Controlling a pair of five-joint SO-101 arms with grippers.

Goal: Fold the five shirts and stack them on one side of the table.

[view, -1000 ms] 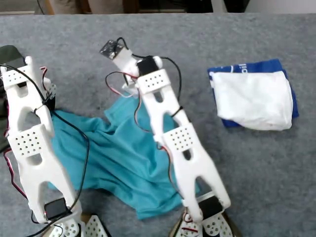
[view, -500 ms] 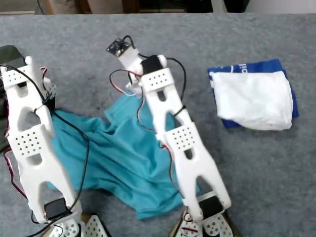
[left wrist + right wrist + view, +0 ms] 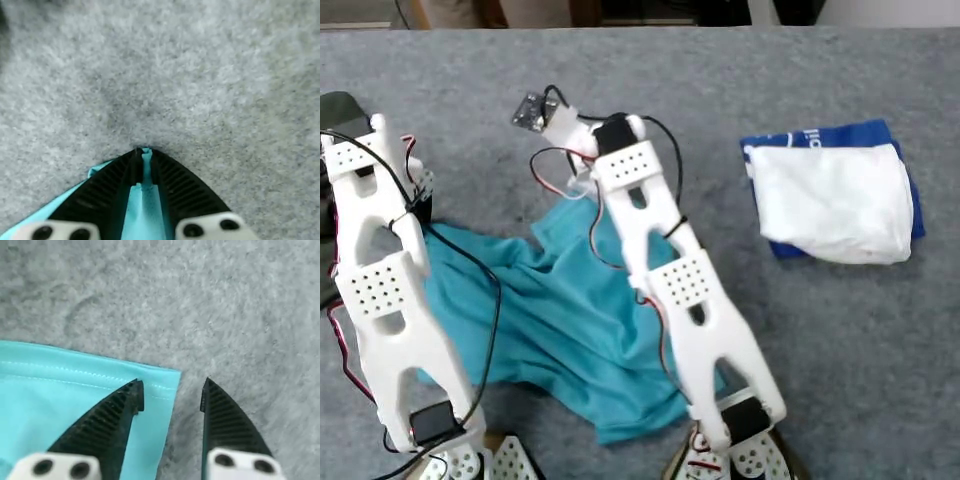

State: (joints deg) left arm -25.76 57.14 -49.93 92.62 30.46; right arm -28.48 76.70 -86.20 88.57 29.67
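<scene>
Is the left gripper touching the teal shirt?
Touching. The left wrist view shows the left gripper shut on a fold of the teal shirt.

Grey counter (image 3: 840, 340): fuzzy, matt, felt-like cover.
Crumpled teal cloth shirt (image 3: 555, 325): smooth, matt, stitched hem.
Right pincer (image 3: 171, 390): black plastic, ribbed, matt.

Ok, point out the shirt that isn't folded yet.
The teal shirt, lying crumpled between the arms with the left pincer shut on its edge; the white shirt and blue shirt are folded and stacked.
</scene>
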